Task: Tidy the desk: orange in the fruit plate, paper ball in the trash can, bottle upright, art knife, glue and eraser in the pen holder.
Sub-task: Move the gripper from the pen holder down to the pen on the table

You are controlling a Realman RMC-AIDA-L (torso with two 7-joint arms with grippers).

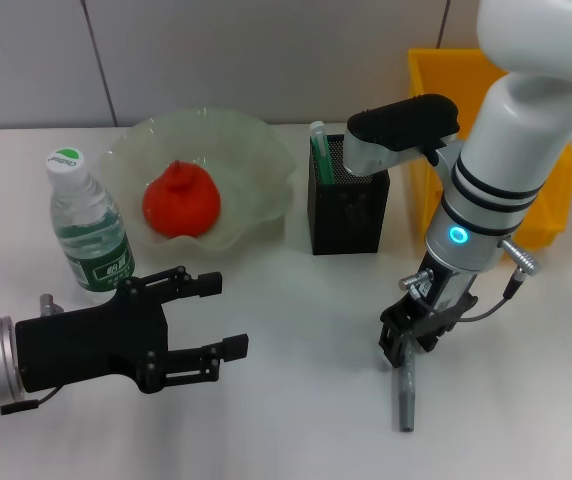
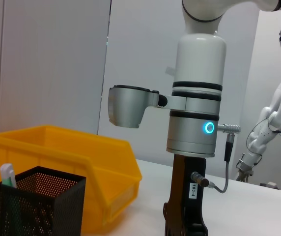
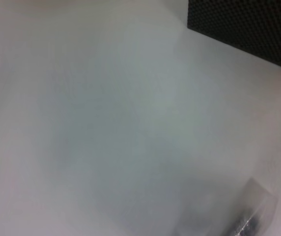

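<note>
Right gripper (image 1: pixel 403 352), at your 5 o'clock: fingers closing on slim grey metallic art knife (image 1: pixel 405 398) on white table (image 1: pixel 296 330). Left gripper (image 1: pixel 221 316), 8 o'clock: fingers wide, empty.

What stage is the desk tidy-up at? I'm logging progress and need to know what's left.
Partly done: the orange sits in the fruit plate, the bottle stands upright, the glue is in the pen holder. In hand: the right claw is down at the art knife on the desk. The left claw hovers open. Eraser and paper ball aren't visible, so unconfirmed.
</note>
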